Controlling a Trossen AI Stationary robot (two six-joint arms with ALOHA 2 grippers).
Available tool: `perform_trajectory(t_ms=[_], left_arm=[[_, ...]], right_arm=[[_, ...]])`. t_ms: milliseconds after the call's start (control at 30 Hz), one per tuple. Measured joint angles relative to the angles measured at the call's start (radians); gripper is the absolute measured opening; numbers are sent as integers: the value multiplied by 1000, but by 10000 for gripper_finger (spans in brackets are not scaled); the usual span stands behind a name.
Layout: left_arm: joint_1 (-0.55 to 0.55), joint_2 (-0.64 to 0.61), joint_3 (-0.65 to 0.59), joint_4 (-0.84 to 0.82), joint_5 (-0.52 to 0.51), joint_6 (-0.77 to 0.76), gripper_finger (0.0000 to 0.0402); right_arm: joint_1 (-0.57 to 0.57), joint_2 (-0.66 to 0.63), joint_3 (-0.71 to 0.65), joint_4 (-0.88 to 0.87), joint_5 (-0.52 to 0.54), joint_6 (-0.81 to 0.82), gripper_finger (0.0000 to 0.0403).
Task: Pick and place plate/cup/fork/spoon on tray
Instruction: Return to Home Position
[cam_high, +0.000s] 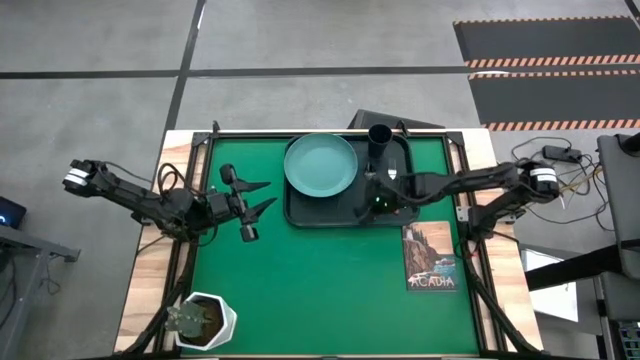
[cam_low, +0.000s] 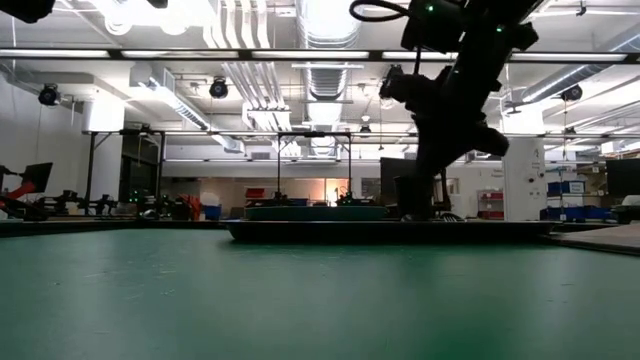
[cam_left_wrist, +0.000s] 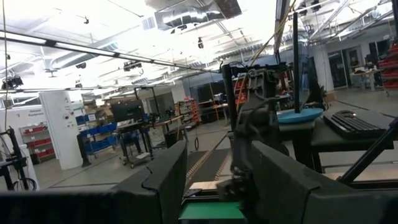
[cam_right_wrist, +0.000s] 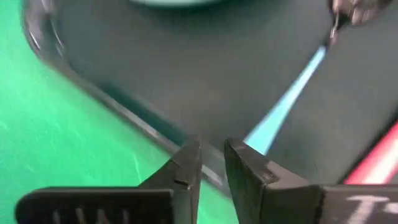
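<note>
Tray (cam_high: 300, 215) sits at the far middle of the green counter (cam_high: 330, 290). Contents: plate (cam_high: 321, 165) fills the tray's left half, lying flat; cup (cam_high: 379, 138) stands upright at the tray's far right corner, just beside the plate's rim. In the right wrist view the spoon (cam_right_wrist: 292, 99) lies on the tray floor, light-blue handle running straight ahead of the right tool (cam_right_wrist: 212, 163), dark bowl at the far end. A pink-red handle, the fork (cam_right_wrist: 376, 163), lies on the tray floor just off to one side of that tool, apart from the spoon handle; tines not visible.

Right tool: hovers low over the tray's near right part, fingertips above the near end of the spoon handle. Fingers narrowly apart, a slim gap between them, nothing held.

Left tool (cam_high: 262, 196): over bare counter, just to the left of the tray, pointing toward it. Fingers partly open, empty.

Outward from the tray: ACADIA book (cam_high: 431, 256) flat on the counter, near the right tool's arm. White pot with plant (cam_high: 205, 320) at the near left corner of the counter, well apart from both tools.
</note>
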Motion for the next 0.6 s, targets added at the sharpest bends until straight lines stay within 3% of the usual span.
perform_trajectory(t_ms=[267, 600], left_arm=[[0, 1, 0, -9, 0, 0, 160], [0, 2, 0, -23, 0, 0, 160]], right_arm=[[125, 11, -1, -112, 71, -17, 24], [261, -43, -1, -63, 230, -238, 9]])
